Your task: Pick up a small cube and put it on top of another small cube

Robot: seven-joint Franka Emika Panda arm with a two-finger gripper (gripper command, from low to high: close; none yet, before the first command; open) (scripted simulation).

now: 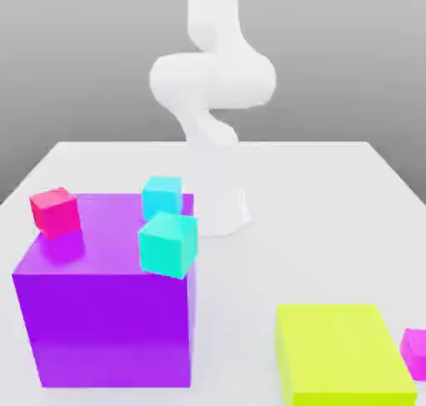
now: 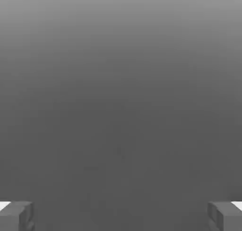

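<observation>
While the white arm (image 1: pixel 212 80) rises at the far side of the tabletop (image 1: pixel 316 196), the gripper (image 2: pixel 121 216) holds nothing, its two grey fingertips (image 2: pixel 16 216) spread wide apart with only plain grey background between them. The small magenta cube (image 1: pixel 414 353) lies at the tabletop's near edge on the exterior view's right, just beside the yellow-green block (image 1: pixel 341 354). The pink-red cube (image 1: pixel 56 210) sits on the big purple block (image 1: pixel 104 313) (at its far corner on the exterior view's left). Two cyan cubes (image 1: pixel 169 243) rest near that block's opposite top edge.
</observation>
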